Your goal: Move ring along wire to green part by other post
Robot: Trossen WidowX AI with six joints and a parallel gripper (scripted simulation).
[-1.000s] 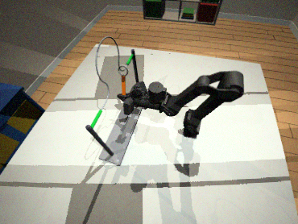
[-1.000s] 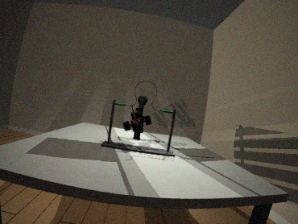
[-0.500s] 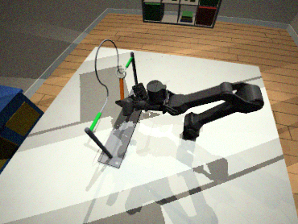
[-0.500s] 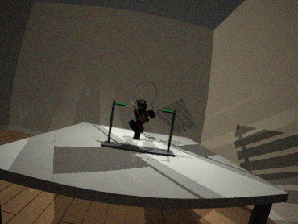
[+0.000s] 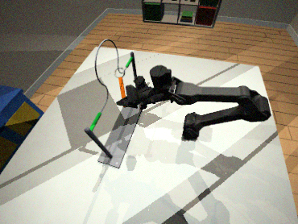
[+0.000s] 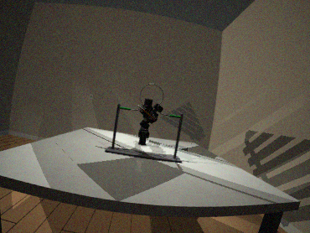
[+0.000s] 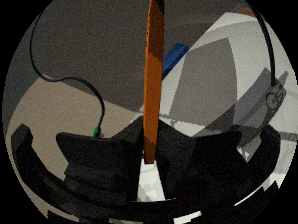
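Observation:
My gripper (image 5: 123, 98) (image 6: 147, 112) (image 7: 147, 120) is shut on the orange handle (image 5: 122, 86) (image 7: 154, 65). The handle runs up from the fingers to the ring (image 5: 115, 73), which is out of the wrist view. The ring is around the wire just beyond the inner end of the far green part (image 5: 129, 62) (image 6: 125, 108), at the low bend of the grey wire (image 5: 96, 66) (image 7: 31, 50). Whether the ring touches the wire, I cannot tell. The other green part (image 5: 95, 122) (image 6: 175, 116) (image 7: 96, 132) is at the near post (image 5: 98, 144) (image 6: 178, 136).
The far post (image 5: 134, 66) (image 6: 115, 130) stands close beyond the gripper in the top view. The grey base plate (image 5: 121, 145) (image 6: 142, 157) joins both posts on the white table (image 5: 157, 193) (image 6: 59, 147). The wire's tall arch rises between the posts. A blue box (image 5: 12, 101) stands beyond the table.

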